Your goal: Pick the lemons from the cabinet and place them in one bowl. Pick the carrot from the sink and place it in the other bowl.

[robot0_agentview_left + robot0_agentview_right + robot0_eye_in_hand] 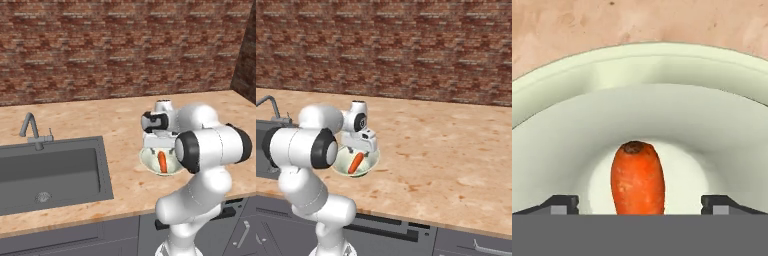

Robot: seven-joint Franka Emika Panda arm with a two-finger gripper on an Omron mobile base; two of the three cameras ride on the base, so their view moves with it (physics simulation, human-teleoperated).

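The carrot lies in the pale off-white bowl, its blunt end pointing away from the hand. My gripper hangs open just above it, with the fingertips wide apart on either side and clear of the carrot. From the base, the carrot shows orange inside the bowl under the gripper. The right base view has the same carrot, bowl and gripper. The lemons and the cabinet are out of view.
The dark sink with its curved faucet sits to the left in the tan counter. A brick wall backs the counter. Grey drawer fronts with silver pulls run below the front edge.
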